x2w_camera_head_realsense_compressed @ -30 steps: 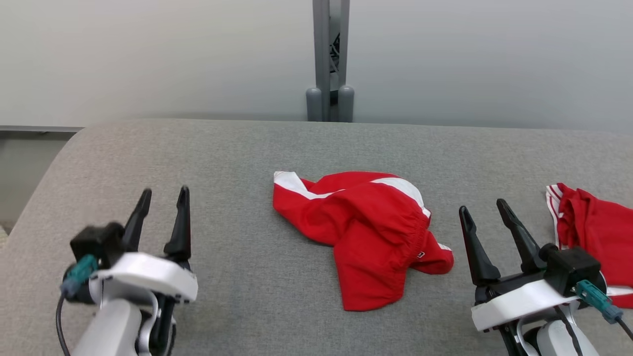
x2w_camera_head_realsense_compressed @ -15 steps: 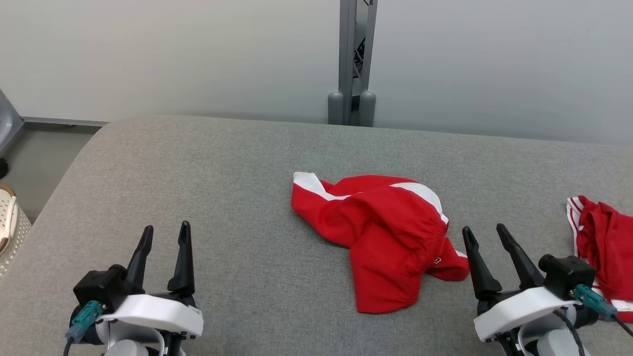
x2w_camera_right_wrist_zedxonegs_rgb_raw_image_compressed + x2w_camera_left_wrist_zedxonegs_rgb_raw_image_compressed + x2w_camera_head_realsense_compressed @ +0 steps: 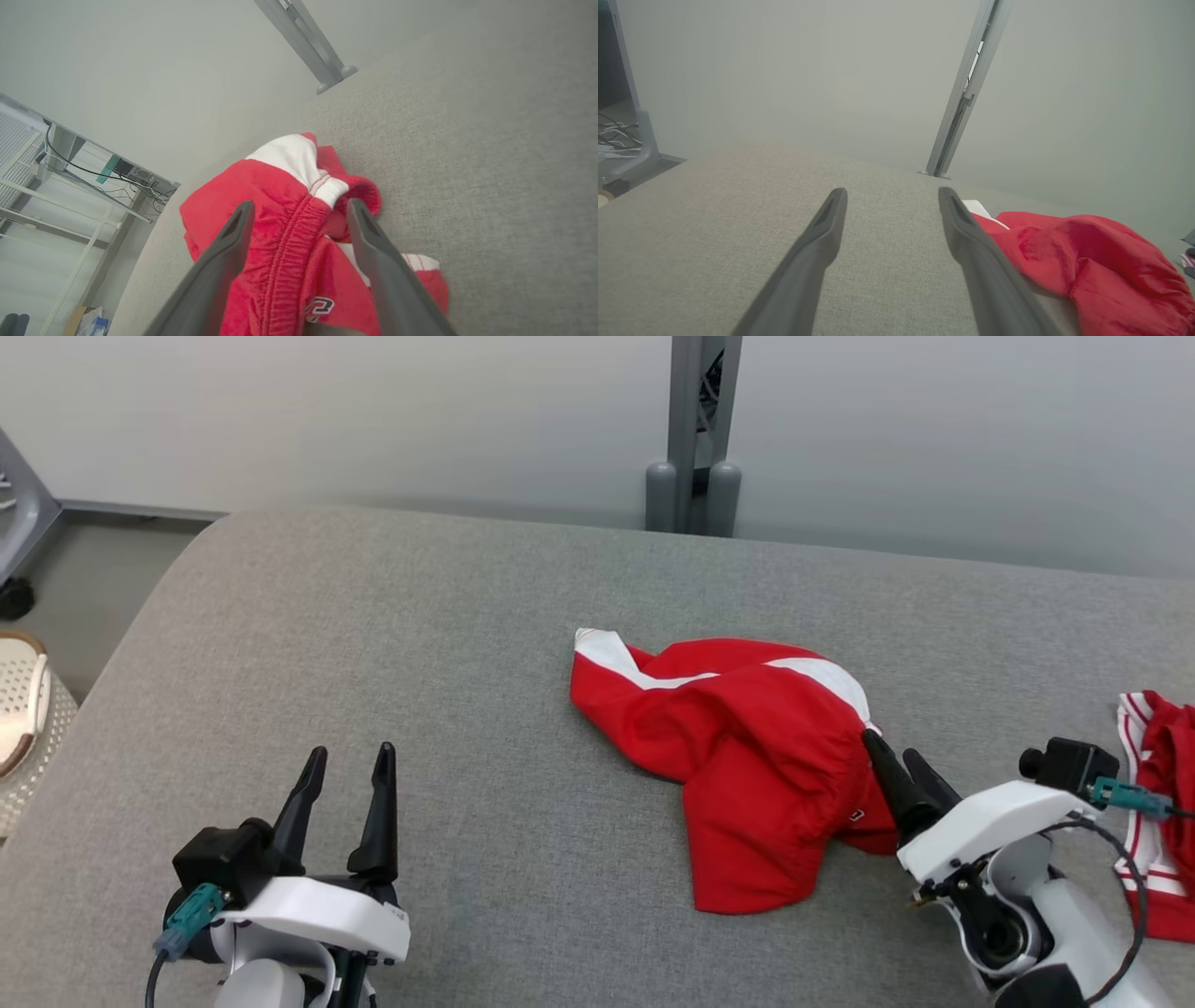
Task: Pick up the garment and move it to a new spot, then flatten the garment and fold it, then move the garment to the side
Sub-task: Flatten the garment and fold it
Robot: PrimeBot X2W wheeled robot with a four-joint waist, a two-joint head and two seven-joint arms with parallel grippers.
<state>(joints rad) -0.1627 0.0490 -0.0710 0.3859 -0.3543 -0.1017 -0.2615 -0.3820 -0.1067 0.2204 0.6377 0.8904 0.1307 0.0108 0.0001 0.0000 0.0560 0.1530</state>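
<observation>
Garment (image 3: 747, 765), crumpled red with white stripes, lies centre-right on the grey cushion (image 3: 448, 644). The right gripper (image 3: 890, 747), jaws apart, straddles its waistband, possibly touching. The left gripper (image 3: 352, 749), jaws apart, sits lower left. A second red cloth (image 3: 1162, 756) lies at the right edge.

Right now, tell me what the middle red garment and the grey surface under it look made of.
Garment: soft, matte cloth, possibly a synthetic sports fabric; it lies in limp folds and its waistband is gathered like elastic. Surface: matte grey woven upholstery cloth; a fine weave shows, and the rounded edge suggests padding.
</observation>
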